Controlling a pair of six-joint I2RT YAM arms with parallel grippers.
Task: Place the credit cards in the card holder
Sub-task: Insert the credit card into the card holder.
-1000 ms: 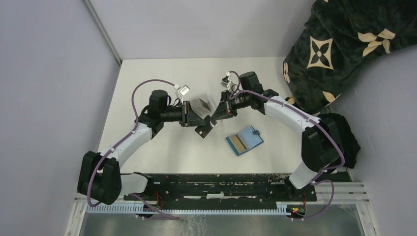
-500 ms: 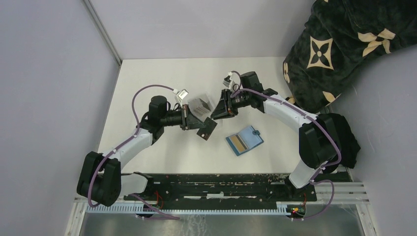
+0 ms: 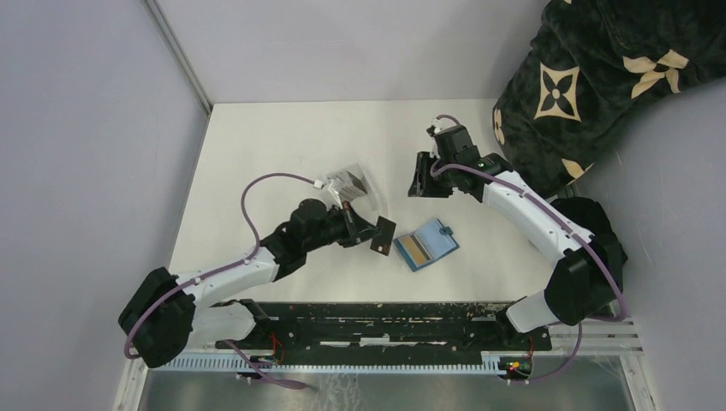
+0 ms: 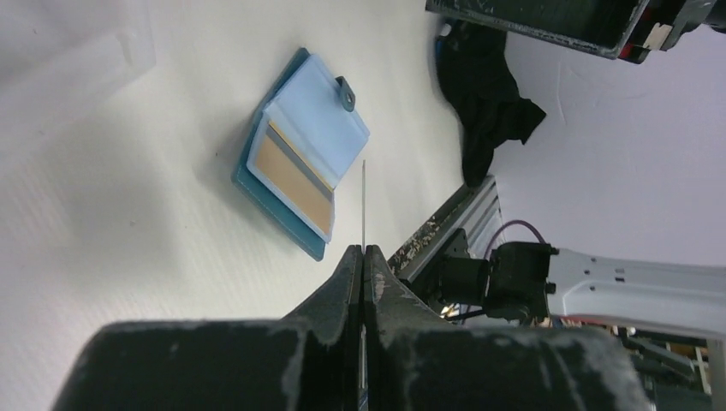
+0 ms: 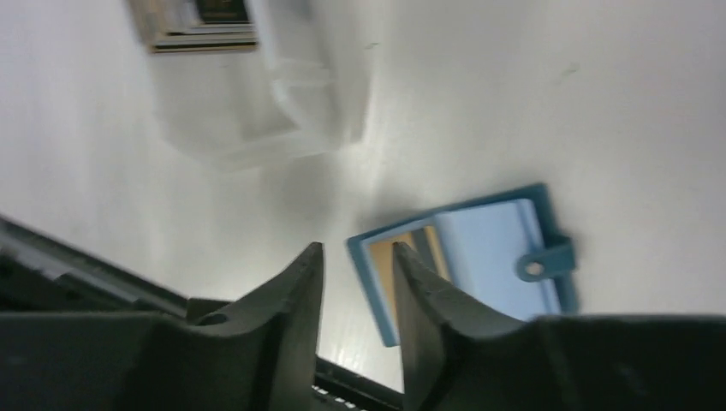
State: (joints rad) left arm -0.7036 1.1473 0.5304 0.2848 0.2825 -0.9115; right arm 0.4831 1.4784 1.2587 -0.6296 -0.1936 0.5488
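Note:
The teal card holder (image 3: 425,244) lies open on the white table, a gold-yellow credit card (image 4: 295,180) in its left pocket. Just left of it, my left gripper (image 3: 370,231) is shut on a dark credit card (image 3: 384,235). In the left wrist view that card (image 4: 363,197) shows edge-on as a thin line, sticking out of the closed left gripper (image 4: 363,250) towards the card holder (image 4: 318,120). My right gripper (image 3: 422,175) hangs open and holds nothing, behind the card holder. In the right wrist view the right gripper (image 5: 356,250) stands above the card holder (image 5: 496,248).
A clear plastic tray (image 3: 358,185) with more cards (image 5: 201,21) sits behind the left gripper. A black patterned cloth (image 3: 599,77) fills the back right corner, and dark fabric (image 3: 604,244) lies at the right edge. A black rail (image 3: 368,317) runs along the near edge.
The two grippers met at the dark card. My left gripper shut on it and carried it right towards the card holder. My right gripper let go, opened and drew back to the right.

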